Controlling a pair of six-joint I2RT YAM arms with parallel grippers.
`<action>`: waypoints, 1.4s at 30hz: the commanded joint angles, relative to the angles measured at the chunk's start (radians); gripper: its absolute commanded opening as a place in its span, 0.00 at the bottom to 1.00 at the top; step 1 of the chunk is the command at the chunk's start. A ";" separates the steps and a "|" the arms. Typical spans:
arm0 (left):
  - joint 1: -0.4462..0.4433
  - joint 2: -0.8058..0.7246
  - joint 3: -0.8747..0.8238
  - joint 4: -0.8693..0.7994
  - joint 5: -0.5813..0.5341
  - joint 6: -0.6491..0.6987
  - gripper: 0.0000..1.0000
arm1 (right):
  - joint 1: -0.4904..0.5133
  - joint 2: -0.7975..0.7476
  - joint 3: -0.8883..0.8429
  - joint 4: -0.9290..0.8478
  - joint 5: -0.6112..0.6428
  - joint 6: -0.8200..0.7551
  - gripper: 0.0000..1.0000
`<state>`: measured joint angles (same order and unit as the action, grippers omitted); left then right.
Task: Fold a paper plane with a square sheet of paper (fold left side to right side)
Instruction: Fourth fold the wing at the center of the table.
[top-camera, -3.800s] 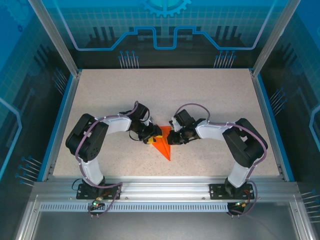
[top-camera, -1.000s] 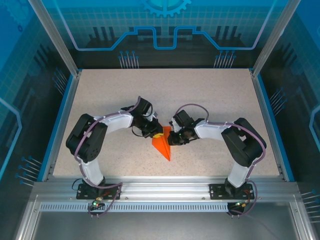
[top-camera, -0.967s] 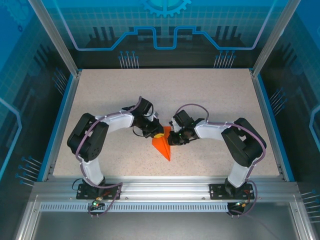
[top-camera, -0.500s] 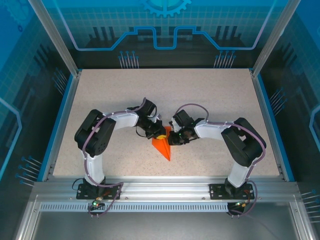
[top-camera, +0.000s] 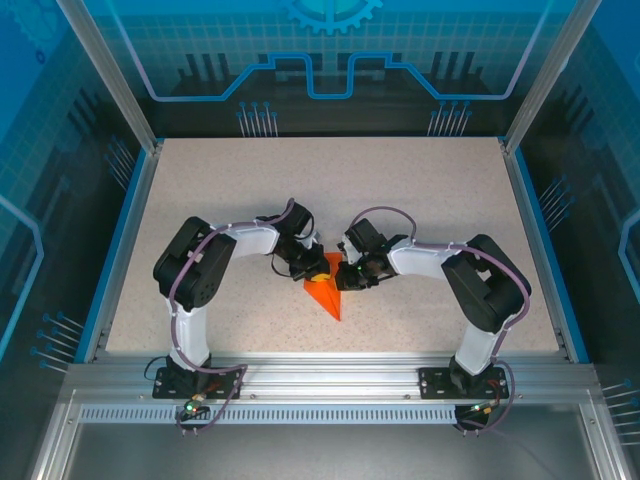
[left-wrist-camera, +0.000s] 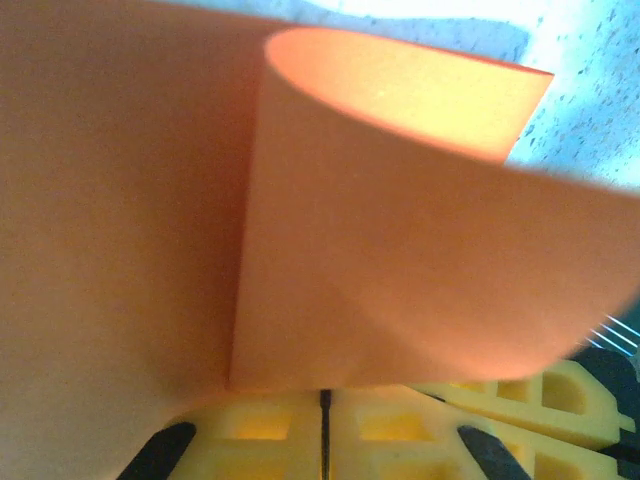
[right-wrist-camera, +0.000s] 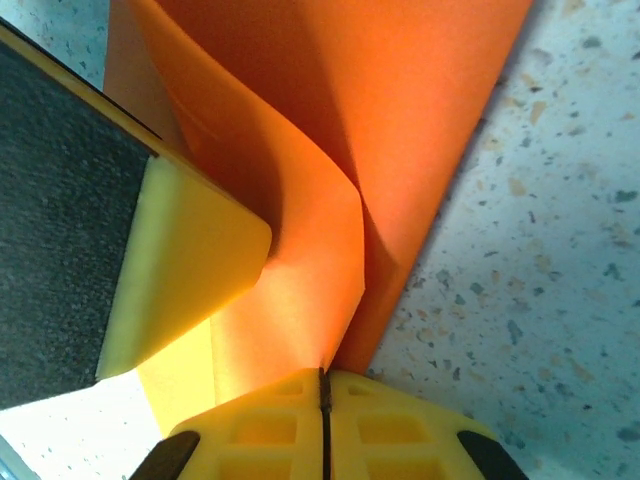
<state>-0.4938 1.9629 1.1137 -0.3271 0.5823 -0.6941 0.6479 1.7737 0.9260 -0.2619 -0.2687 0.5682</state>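
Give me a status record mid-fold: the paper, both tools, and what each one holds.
paper: orange paper on the table, folded to a point aimed at the arm bases, top layer curled, not pressed flat
left tool: shut, pinching the paper's wide far end
right tool: shut, pinching that same end

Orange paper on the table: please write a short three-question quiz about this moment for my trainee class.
1. True or false: the orange paper lies flat as an unfolded square.
2. The jaws of the right gripper are: A) wide open, B) shut, C) half open.
3. Fill in: the paper's sharp tip points toward the ___ edge of the table.
Key: 1 false; 2 B; 3 near.
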 joint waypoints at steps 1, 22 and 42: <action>-0.004 0.011 -0.051 -0.056 -0.070 0.033 0.09 | 0.016 0.047 -0.026 -0.089 0.043 -0.011 0.08; -0.004 -0.012 -0.144 -0.010 -0.094 0.010 0.07 | 0.015 -0.217 -0.070 0.022 -0.161 0.060 0.12; -0.004 -0.013 -0.129 0.001 -0.079 0.002 0.08 | 0.102 -0.045 -0.033 0.018 -0.184 0.104 0.11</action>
<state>-0.4938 1.9194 1.0229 -0.2214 0.5812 -0.6815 0.7368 1.7153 0.8768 -0.2119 -0.4385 0.6666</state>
